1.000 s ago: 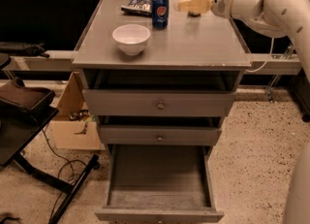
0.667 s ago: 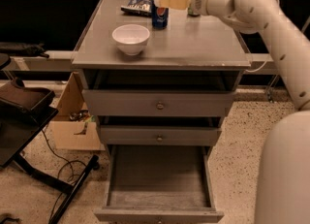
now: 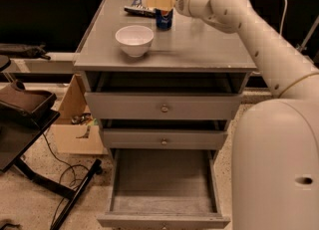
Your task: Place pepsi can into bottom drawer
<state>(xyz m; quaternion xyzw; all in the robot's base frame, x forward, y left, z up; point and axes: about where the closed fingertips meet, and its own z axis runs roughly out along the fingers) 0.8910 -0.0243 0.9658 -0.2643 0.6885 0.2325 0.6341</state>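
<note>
The pepsi can (image 3: 164, 20) stands upright at the far middle of the cabinet top (image 3: 209, 50), its top hidden under the gripper (image 3: 158, 1), which sits right over it. Whether the gripper is apart or clamped on the can cannot be told. Just beyond the can to the left lies a dark snack bag (image 3: 135, 4). A white bowl (image 3: 134, 40) sits nearer and to the left, apart from the can. The arm (image 3: 259, 40) reaches in from the right. Below, the two upper drawers (image 3: 162, 107) are pushed in, and the bottom drawer (image 3: 162, 179) is pulled out toward the near side. A cardboard box (image 3: 75, 127) stands on the floor to the cabinet's left.
</note>
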